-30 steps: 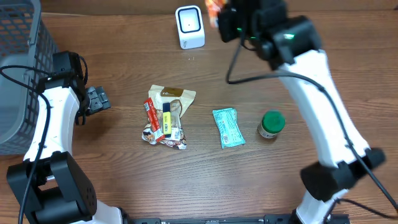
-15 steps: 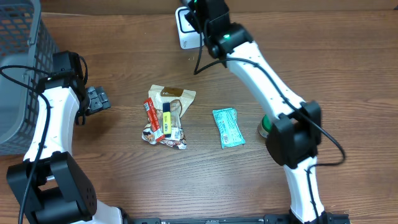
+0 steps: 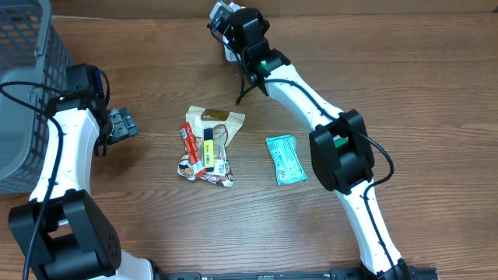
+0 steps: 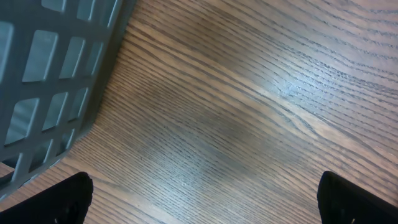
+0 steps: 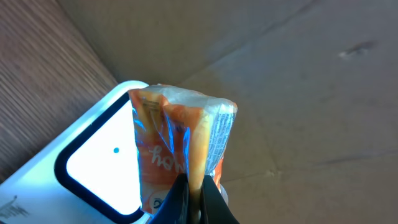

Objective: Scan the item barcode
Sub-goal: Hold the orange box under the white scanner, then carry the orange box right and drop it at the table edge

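Note:
The item is an orange snack packet (image 5: 186, 143), pinched at its lower edge by my right gripper (image 5: 194, 186), which is shut on it. It hangs right in front of the lit white window of the white scanner (image 5: 93, 168), covering the window's right side. Overhead, the right gripper (image 3: 233, 19) is at the table's back edge over the scanner and hides most of it. My left gripper (image 3: 118, 124) rests open at the left, its black fingertips (image 4: 68, 199) wide apart over bare wood with nothing between them.
A grey mesh basket (image 3: 23, 78) stands at the far left, close to the left gripper, and its wall (image 4: 50, 74) fills that wrist view's corner. A pile of snack packets (image 3: 206, 148) and a teal packet (image 3: 285, 159) lie mid-table. Brown cardboard backs the scanner.
The right arm has swung left along the back edge with the orange packet, from right of the scanner to directly over it. The left arm has not moved.

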Controlling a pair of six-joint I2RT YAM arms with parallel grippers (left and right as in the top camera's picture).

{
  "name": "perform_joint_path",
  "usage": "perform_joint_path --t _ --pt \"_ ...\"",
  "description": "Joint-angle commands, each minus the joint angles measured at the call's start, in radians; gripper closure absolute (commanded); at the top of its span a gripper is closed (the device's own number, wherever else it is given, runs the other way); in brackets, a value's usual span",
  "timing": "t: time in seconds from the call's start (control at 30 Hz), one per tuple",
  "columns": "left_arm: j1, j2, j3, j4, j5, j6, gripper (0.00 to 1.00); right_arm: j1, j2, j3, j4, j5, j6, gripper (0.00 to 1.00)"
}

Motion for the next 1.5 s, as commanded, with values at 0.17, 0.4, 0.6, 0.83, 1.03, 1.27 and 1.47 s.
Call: perform_joint_path --t 0.17,0.4,0.6,0.83,1.03,1.27,1.47 --pt "-0.001 -0.021 0.015 -0.002 -0.013 0.011 0.0 0.004 0.001 0.015 0.024 0.113 -0.033 0.96" --pt "-0.001 -0.021 0.015 -0.002 -0.013 0.011 0.0 0.016 -0.093 0.015 0.013 0.119 0.055 0.96" --pt "-0.001 -0.021 0.015 -0.002 -0.013 0.011 0.0 0.011 -0.266 0.015 -0.107 0.119 0.197 0.96" --pt "-0.001 -0.021 0.015 -0.002 -0.013 0.011 0.0 -0.058 -0.467 0.015 -0.411 0.118 0.455 0.96" --pt "-0.001 -0.021 0.015 -0.002 -0.013 0.011 0.0 -0.202 -0.579 0.015 -0.781 -0.06 0.66 0.96" --pt "-0.001 -0.021 0.015 -0.002 -0.013 0.011 0.0 -0.436 -0.57 -0.029 -1.18 -0.359 0.683 0.95" --pt "-0.001 -0.021 0.015 -0.002 -0.013 0.011 0.0 -0.605 -0.56 -0.232 -1.25 -0.366 0.718 0.91"
